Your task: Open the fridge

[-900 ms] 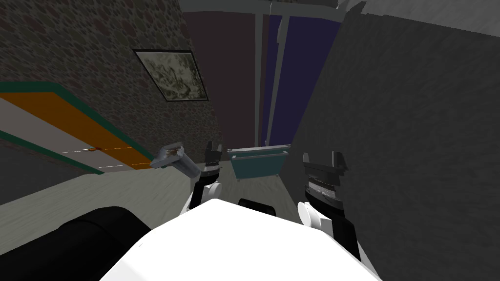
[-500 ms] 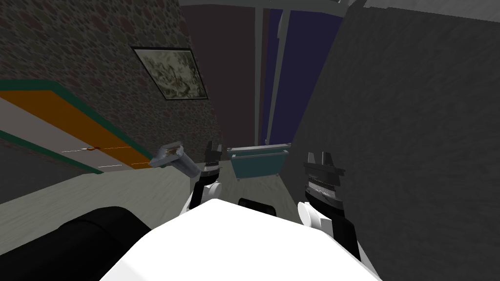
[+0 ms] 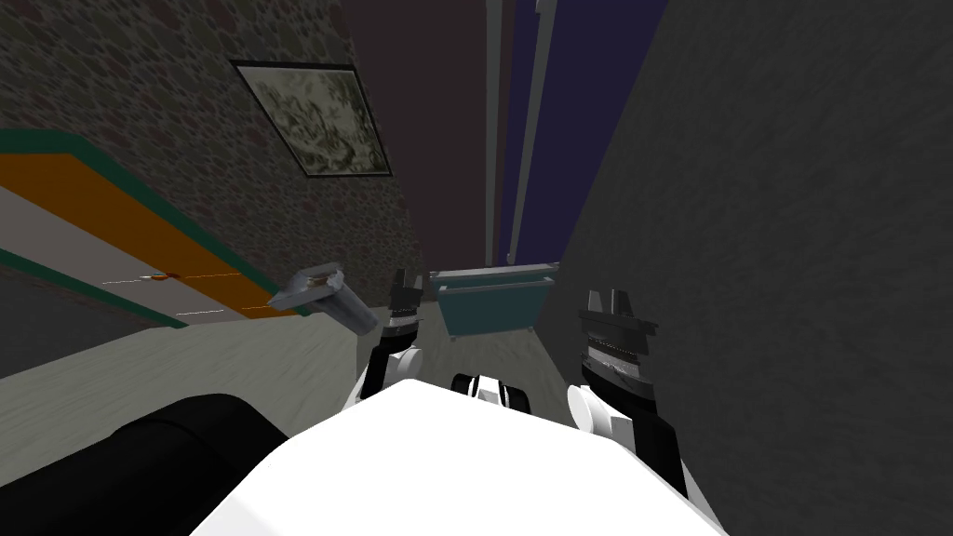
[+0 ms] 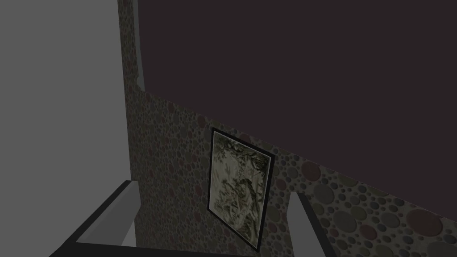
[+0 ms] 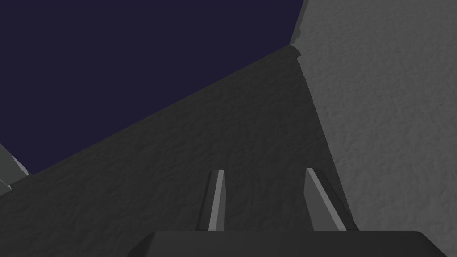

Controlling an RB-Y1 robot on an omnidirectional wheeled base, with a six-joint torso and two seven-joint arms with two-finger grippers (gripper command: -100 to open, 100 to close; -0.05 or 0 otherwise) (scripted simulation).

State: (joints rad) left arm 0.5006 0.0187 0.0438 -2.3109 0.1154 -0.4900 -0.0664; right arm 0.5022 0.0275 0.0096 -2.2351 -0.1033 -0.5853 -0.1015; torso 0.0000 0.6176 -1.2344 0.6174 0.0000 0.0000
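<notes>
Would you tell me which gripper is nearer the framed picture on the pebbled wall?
Left. The left gripper points at the framed picture, seen between its open fingers; the right gripper sits farther over, by the dark grey wall.

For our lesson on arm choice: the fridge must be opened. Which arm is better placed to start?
Probably the left. The right gripper, fingers apart, sits close beside the big dark grey surface on that side; the left gripper sits farther from it.

Head looks steeply down, sharing the framed picture (image 3: 312, 119) with left wrist; right wrist faces grey surface (image 5: 201, 143).
</notes>
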